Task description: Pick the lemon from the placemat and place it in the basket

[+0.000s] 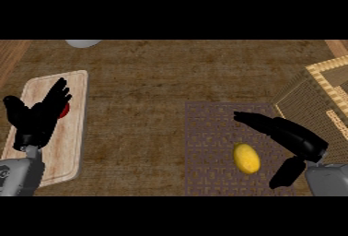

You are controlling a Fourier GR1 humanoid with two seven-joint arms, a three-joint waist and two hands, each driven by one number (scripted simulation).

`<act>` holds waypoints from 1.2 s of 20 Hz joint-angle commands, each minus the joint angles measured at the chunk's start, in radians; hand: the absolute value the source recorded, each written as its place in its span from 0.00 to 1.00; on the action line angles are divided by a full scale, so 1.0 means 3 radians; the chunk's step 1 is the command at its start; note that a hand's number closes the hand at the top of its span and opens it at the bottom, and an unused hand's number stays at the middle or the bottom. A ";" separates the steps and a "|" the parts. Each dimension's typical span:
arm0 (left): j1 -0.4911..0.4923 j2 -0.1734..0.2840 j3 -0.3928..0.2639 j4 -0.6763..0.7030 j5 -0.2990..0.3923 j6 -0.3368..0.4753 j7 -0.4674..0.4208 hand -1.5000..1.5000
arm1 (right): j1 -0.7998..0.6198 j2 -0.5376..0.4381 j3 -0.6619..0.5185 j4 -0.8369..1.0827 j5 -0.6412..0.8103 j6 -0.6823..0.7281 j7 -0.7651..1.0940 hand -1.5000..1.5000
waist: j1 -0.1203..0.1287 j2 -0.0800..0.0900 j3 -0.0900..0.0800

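Observation:
The yellow lemon (246,158) lies on the dark patterned placemat (211,152) at the lower right. My right hand (292,138) hovers just right of and above the lemon, open, with its fingers stretched up-left and its thumb hanging below; the lemon sits in the gap between them, untouched. The woven basket (319,99) stands at the right edge, just beyond the placemat's far right corner. My left hand (39,115) rests open at the left, fingers up, over a wooden cutting board.
A pale wooden cutting board (68,138) lies at the left with a red object (64,110) partly hidden behind my left hand. A grey round object (83,43) shows at the top edge. The brown counter (149,78) spreads between board and placemat.

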 commanded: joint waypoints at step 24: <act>0.0137 -0.0296 0.0183 -0.0231 -0.0271 -0.0137 0.0091 0.50 | 0.0199 0.0182 0.0496 0.0264 0.1065 -0.0703 -0.0418 1.00 | 0.0002 0.0000 0.0000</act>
